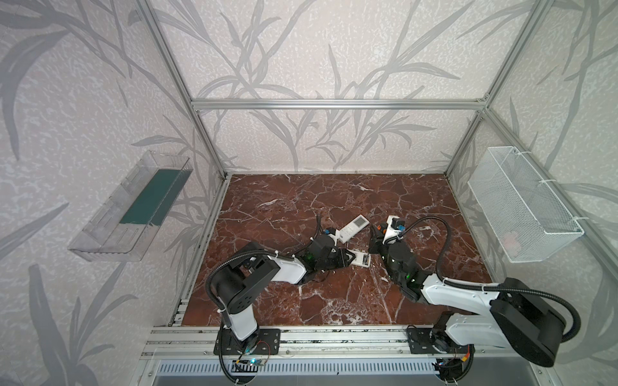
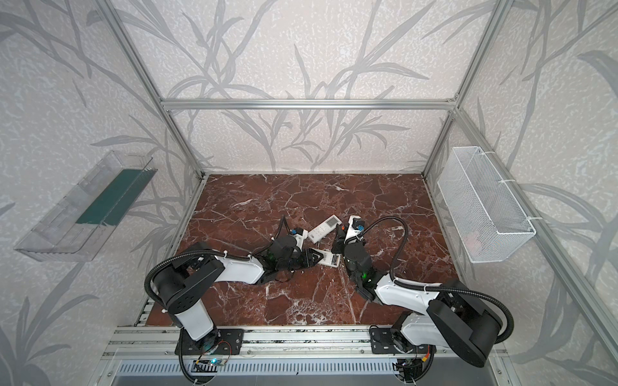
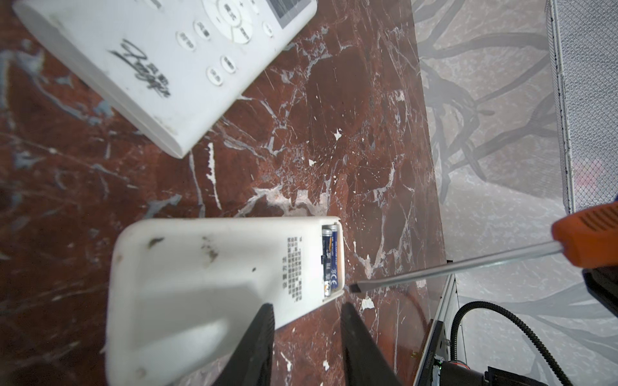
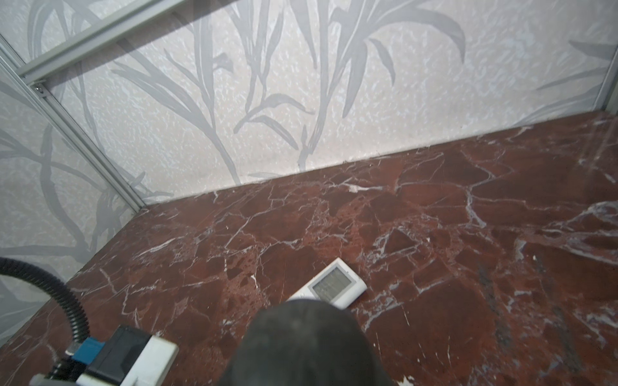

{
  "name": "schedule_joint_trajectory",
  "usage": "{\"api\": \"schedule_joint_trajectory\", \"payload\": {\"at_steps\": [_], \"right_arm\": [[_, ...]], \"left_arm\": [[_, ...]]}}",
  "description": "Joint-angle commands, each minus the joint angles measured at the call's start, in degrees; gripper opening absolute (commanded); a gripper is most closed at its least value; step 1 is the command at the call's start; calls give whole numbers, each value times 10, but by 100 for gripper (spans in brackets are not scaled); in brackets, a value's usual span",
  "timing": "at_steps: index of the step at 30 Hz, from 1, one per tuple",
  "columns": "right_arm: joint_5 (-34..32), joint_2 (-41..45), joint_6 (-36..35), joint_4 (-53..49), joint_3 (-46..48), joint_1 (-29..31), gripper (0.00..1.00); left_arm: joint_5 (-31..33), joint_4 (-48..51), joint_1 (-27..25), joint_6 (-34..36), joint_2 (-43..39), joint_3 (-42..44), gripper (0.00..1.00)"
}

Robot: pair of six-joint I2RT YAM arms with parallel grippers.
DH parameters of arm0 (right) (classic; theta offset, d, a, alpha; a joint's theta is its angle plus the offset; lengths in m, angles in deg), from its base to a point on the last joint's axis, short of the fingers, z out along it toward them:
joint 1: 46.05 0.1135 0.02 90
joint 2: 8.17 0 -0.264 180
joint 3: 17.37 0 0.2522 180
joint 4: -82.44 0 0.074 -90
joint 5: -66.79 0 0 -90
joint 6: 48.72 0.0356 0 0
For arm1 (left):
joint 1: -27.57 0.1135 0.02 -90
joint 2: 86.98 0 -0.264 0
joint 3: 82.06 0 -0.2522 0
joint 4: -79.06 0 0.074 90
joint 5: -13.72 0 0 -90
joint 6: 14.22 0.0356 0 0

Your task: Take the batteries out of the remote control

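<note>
On the left wall hangs a clear plastic bin [image 1: 110, 230], long and box-shaped, with a flat dark green slab [image 1: 153, 197] lying along its floor. The table [image 1: 301, 200] is glossy red-brown marble pattern veined in white. Low over it, the left gripper [image 3: 304, 310] has its black, tapered fingers [image 3: 257, 341] part-way apart. One finger lies across the back of the face-down remote [image 3: 207, 277] and the other sits just beside its edge, but a firm clamp cannot be told. This remote is smooth, scuffed white plastic with a grey shadow across its back. Rows of small printed Chinese characters run beside its uncovered end compartment. In that compartment sit the batteries [image 3: 331, 257], slim cylinders with blue labels whose print is too small to read. Farther back lies the face-up remote [image 1: 354, 228], white with round buttons, a grey display and a black handwritten-style logo that is not legible. The screwdriver [image 3: 468, 264] has a plain steel shaft, and its flat tip is just beside the open compartment's corner. The right gripper [image 1: 375, 235] is closed around its ribbed orange handle. On the right wall hangs a white wire-mesh basket [image 1: 521, 200] with a blurred pale pink thing [image 1: 510, 239] at the bottom.
</note>
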Motion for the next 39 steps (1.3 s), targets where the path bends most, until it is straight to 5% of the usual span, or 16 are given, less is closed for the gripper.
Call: {"api": "schedule_joint_trajectory", "payload": {"at_steps": [1, 12, 39], "right_arm": [[-67, -29, -47, 128, 2, 11, 0], [-100, -64, -75, 171, -1, 19, 0], [-105, -111, -12, 157, 24, 19, 0]], "left_arm": [[5, 1, 6, 5, 3, -2, 35], [26, 67, 15, 41, -18, -13, 35], [21, 62, 14, 30, -4, -10, 35]]}}
